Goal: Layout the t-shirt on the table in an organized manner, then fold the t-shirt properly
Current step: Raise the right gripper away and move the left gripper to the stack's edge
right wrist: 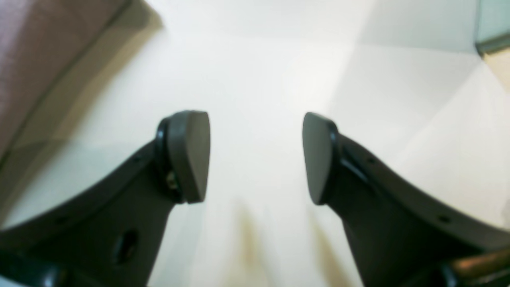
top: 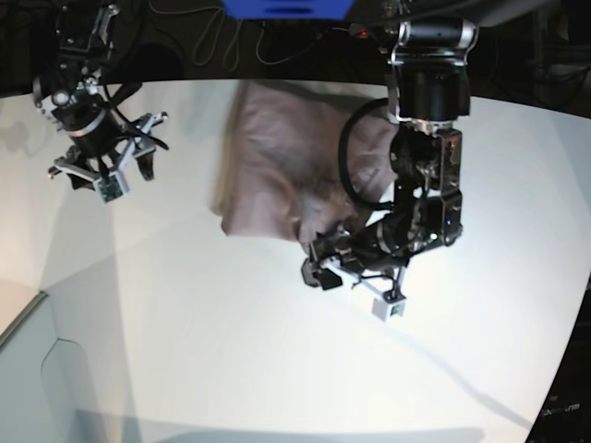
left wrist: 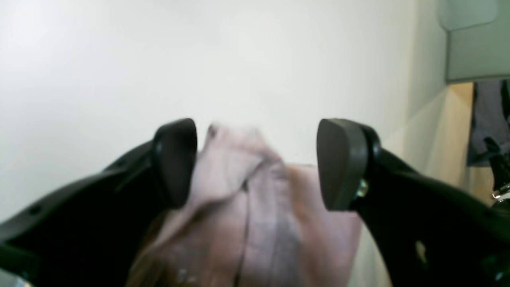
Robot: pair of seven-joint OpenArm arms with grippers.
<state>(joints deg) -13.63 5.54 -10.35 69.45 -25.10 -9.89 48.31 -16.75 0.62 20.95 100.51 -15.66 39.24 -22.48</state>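
Note:
The dusty mauve t-shirt [top: 277, 152] lies crumpled on the far middle of the white table [top: 231, 351]. My left gripper [top: 312, 261] is at the shirt's near right corner and stands open. In the left wrist view a rumpled fold of the t-shirt [left wrist: 255, 215] lies between the two dark pads [left wrist: 175, 163], with the left gripper [left wrist: 257, 163] not closed on it. My right gripper [top: 148, 143] hangs open to the left of the shirt, apart from it. In the right wrist view the right gripper [right wrist: 255, 155] has only bare table between its fingers, and the t-shirt's edge [right wrist: 40, 48] shows at the upper left.
Dark cables [top: 212, 37] and a blue object [top: 286, 7] sit behind the table's far edge. The table's edge [top: 28, 314] runs along the lower right. A grey panel [left wrist: 474, 40] and a dark cloth [left wrist: 488, 119] show beyond the table.

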